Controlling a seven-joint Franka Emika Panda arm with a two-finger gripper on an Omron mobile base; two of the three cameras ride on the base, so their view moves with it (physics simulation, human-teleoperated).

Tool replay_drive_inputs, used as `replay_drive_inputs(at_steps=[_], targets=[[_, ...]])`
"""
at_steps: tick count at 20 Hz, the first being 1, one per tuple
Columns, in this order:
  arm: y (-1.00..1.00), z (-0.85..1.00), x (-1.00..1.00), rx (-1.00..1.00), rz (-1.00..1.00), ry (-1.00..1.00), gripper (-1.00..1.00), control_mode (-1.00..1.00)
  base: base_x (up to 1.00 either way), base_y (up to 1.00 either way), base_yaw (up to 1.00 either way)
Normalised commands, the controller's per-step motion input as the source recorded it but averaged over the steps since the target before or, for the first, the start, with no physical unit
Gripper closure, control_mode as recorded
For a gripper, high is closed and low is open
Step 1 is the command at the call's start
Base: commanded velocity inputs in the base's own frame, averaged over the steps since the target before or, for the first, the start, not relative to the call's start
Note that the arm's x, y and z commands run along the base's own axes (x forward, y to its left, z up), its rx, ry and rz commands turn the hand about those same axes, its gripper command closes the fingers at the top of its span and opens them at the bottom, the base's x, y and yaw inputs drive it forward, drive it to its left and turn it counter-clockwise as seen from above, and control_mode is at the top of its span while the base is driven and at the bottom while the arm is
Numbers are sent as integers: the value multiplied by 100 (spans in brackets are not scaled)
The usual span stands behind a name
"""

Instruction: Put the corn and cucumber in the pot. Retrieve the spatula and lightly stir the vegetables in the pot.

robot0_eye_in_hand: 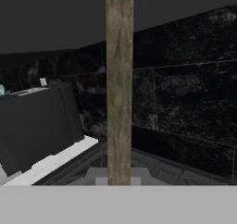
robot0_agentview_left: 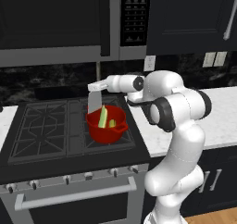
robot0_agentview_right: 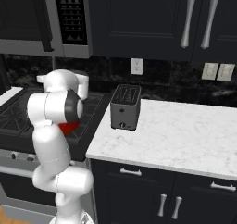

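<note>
The red pot [robot0_agentview_left: 107,128] stands on the stove's right front burner; a sliver of the pot [robot0_agentview_right: 69,127] also shows behind the arm. Inside it the light green cucumber [robot0_agentview_left: 102,117] leans upright, with the pale-yellow corn [robot0_agentview_left: 112,123] just to its right. My gripper [robot0_agentview_left: 95,86] hovers above the pot's back left rim, shut on the spatula. The flat grey blade [robot0_agentview_left: 95,102] hangs down into the pot and the thin handle [robot0_agentview_left: 98,71] points up. In the hand view the brownish handle [robot0_eye_in_hand: 119,79] runs straight up from my gripper [robot0_eye_in_hand: 119,179].
The black gas stove [robot0_agentview_left: 41,126] spreads left of the pot, its knobs along the front. A microwave [robot0_agentview_left: 51,19] hangs above it. A dark toaster [robot0_agentview_right: 125,107] sits on the white marble counter [robot0_agentview_right: 185,135] to the right. Dark backsplash lies behind.
</note>
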Motion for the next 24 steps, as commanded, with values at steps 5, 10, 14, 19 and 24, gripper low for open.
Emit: replay_drive_inputs(at_steps=[5,10,14,19,24], targets=[[-100,-12,-19,23,42,-3,100,-100,0,0,0],[-100,-36,0,19,40,0,100,-100,0,0,0],[-100,-35,0,19,40,0,100,-100,0,0,0],[-87,-16,1,20,40,-4,100,-100,0,0,0],[-49,-1,39,21,38,-22,100,-100,0,0,0]])
